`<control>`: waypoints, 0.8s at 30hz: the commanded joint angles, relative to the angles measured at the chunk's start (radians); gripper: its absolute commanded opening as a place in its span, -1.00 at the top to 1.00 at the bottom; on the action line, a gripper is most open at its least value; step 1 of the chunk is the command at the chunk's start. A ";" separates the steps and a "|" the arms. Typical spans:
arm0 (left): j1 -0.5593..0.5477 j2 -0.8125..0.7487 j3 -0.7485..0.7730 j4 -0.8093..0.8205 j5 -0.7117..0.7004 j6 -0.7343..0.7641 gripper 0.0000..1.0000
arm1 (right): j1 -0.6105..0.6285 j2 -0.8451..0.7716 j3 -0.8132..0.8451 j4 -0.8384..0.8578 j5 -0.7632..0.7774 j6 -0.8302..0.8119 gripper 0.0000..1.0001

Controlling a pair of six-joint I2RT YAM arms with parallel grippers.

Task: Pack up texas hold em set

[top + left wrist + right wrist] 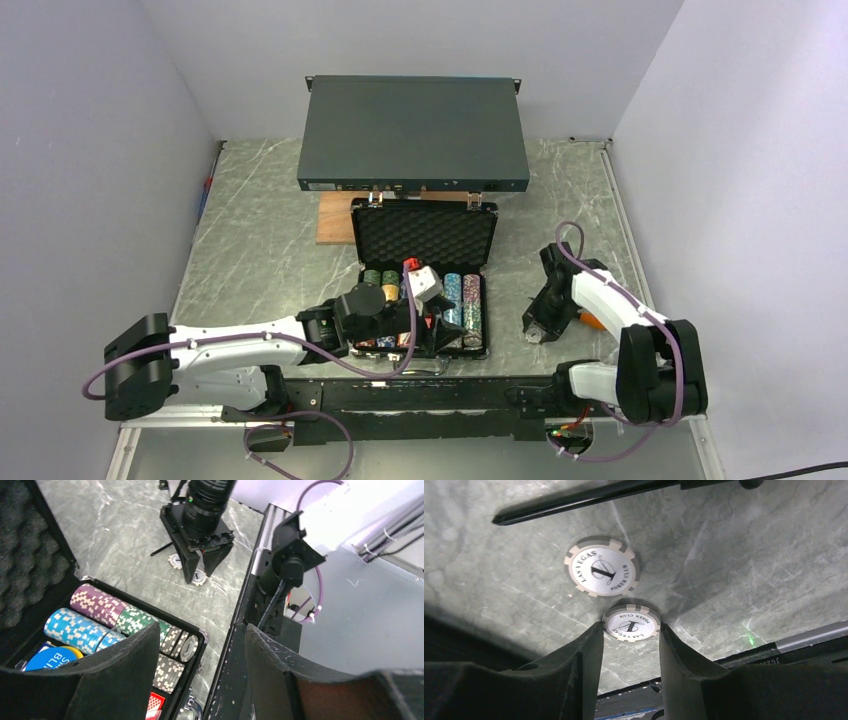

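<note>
Grey marbled stone forms the table, and at its centre you see the black briefcase standing open, its foam-lined lid upright at the tray's 12 o'clock edge. Rows of poker chips lie on edge in the tray; the left wrist view shows them purple, light blue, green and grey, with a blue disc beside them. Your left end effector hangs over the tray's 6 o'clock half, its fingers apart with nothing between them. Your right end effector is lowered to the table at 4 o'clock of the briefcase. Its two fingertips stand at opposite edges of a grey-and-white chip lying flat on the stone; whether they press it you cannot tell. A second chip of the same pattern lies flat at 11 o'clock of the first, just beside it. Beyond both lies a screwdriver. A dark grey rack box sits at 12 o'clock of the briefcase, over a wooden board.
</note>
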 commanded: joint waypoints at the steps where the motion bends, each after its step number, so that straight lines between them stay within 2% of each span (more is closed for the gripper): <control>1: 0.013 0.037 0.001 0.031 -0.130 -0.095 -0.35 | 0.007 -0.059 0.030 0.005 -0.014 0.017 0.51; 4: 0.038 0.084 -0.006 0.088 -0.172 -0.163 -0.39 | 0.005 -0.082 0.064 -0.027 -0.057 0.015 0.53; 7: 0.058 0.142 -0.033 0.217 -0.179 -0.207 -0.44 | 0.006 -0.103 0.110 -0.051 -0.086 0.009 0.55; 12: 0.113 0.286 -0.043 0.497 -0.114 -0.260 -0.44 | 0.006 -0.130 0.202 -0.066 -0.182 0.024 0.56; 17: 0.152 0.460 0.022 0.699 0.027 -0.313 -0.36 | 0.009 -0.137 0.267 -0.066 -0.269 0.042 0.62; 20: 0.156 0.553 0.085 0.738 0.075 -0.331 -0.35 | 0.013 -0.136 0.294 -0.064 -0.299 0.048 0.66; 24: 0.156 0.641 0.168 0.708 0.095 -0.350 -0.31 | 0.022 -0.140 0.316 -0.072 -0.321 0.051 0.68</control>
